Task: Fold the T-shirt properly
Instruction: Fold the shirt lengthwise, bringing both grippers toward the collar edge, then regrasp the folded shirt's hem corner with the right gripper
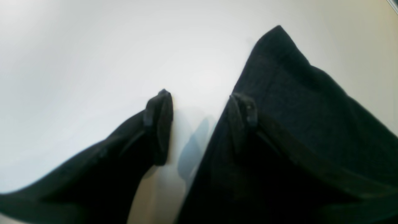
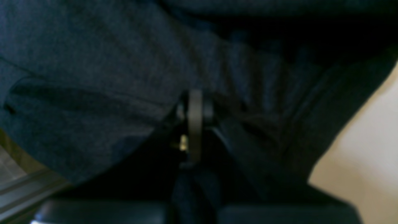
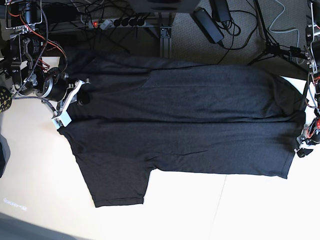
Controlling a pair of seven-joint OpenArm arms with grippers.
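Through the left wrist camera you see the left gripper (image 1: 200, 124) with its jaws partly open and only bare white table (image 1: 93, 62) between them; one finger (image 1: 241, 115) lies against the dark T-shirt (image 1: 311, 124).

Through the right wrist camera, the right gripper (image 2: 195, 124) is closed, its tips empty above bunched charcoal cloth.

In the base view the T-shirt lies spread lengthwise across the table, its upper edge along the far edge, one sleeve pointing toward the near edge. Your right gripper hovers over the shirt's end by the table's left edge; the left sits at the right edge.
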